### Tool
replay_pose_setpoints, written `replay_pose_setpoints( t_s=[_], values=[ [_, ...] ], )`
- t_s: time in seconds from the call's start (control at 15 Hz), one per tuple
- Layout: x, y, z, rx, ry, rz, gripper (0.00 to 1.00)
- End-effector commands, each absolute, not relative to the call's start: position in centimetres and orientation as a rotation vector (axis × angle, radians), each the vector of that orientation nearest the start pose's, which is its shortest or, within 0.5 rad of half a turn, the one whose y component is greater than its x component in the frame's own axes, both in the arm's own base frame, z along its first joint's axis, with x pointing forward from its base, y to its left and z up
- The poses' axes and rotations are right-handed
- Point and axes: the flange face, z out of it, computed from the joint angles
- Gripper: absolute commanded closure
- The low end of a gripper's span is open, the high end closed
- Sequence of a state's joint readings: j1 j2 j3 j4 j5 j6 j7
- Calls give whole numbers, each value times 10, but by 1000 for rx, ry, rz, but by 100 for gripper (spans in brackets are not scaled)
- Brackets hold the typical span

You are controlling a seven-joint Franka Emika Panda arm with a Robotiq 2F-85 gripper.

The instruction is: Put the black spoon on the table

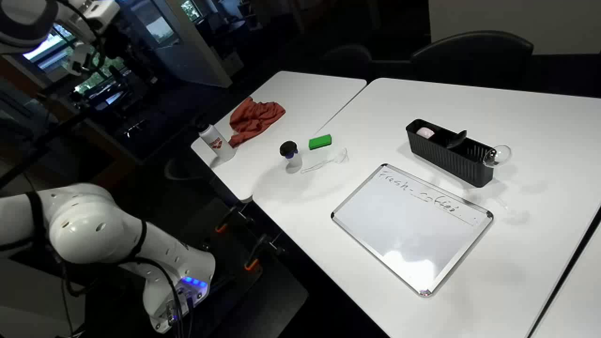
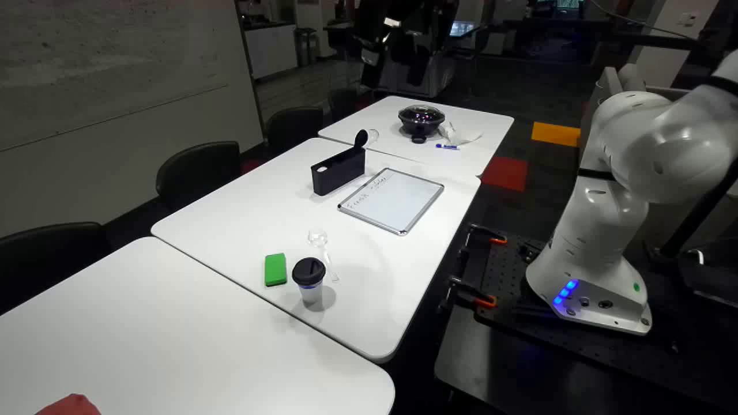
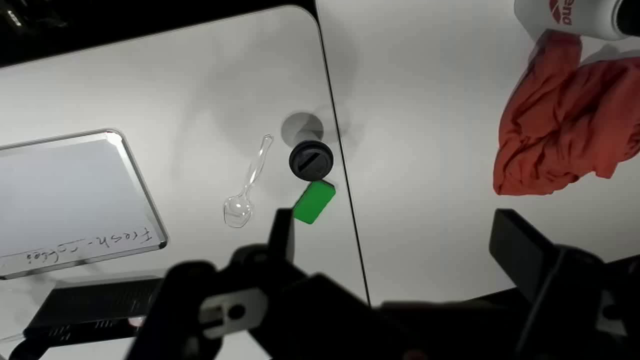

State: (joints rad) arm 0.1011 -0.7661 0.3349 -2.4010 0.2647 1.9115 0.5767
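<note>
Jutting black spoon (image 2: 361,139), dark bowl (image 2: 422,120) only in an exterior view

A lidded cup (image 2: 309,280) stands near a green block (image 2: 275,269) and clear spoon (image 3: 241,202), a whiteboard (image 1: 413,230) (handwriting (image 1: 425,196) along one edge) lies beside a black tray (image 1: 443,157), and red cloth (image 1: 256,117) lies by a white bottle (image 1: 218,143).

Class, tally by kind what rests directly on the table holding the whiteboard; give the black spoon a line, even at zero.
Whiteboard: 1
Black tray: 1
Lidded cup: 1
Green block: 1
Clear spoon: 1
Black spoon: 0 (in the tray)
Total: 5
</note>
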Motion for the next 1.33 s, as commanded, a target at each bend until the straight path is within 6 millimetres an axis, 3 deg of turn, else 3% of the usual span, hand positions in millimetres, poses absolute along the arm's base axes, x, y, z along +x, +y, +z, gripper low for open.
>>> replay_pose_setpoints(
  t_s=[0.0,0.33,0.47,0.87,1.27],
  values=[
    [304,191,579,-2962,385,-316,0],
    [304,191,579,-2962,385,-316,0],
    [323,178,580,-2982,479,-400,0],
    [411,96,572,-2968,939,-657,0],
    [512,50,512,-2837,1462,-755,0]
  ],
)
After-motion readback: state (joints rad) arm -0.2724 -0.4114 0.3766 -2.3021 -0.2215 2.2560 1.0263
